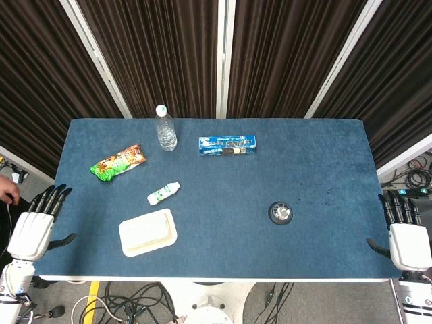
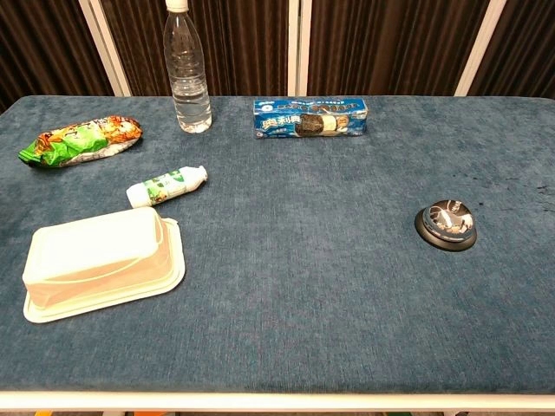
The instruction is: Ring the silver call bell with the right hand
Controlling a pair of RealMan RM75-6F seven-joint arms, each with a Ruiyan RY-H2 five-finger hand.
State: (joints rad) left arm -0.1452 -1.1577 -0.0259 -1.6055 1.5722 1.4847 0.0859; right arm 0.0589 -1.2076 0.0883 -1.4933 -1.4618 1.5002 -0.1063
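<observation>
Both hands idle with fingers spread and empty, right hand at the table's edge well right of the silver call bell; recommend approaching from above and pressing squarely on its centre button

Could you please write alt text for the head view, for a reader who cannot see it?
A silver call bell sits untouched on a blue table, with the right hand and left hand open at the edges.
</observation>
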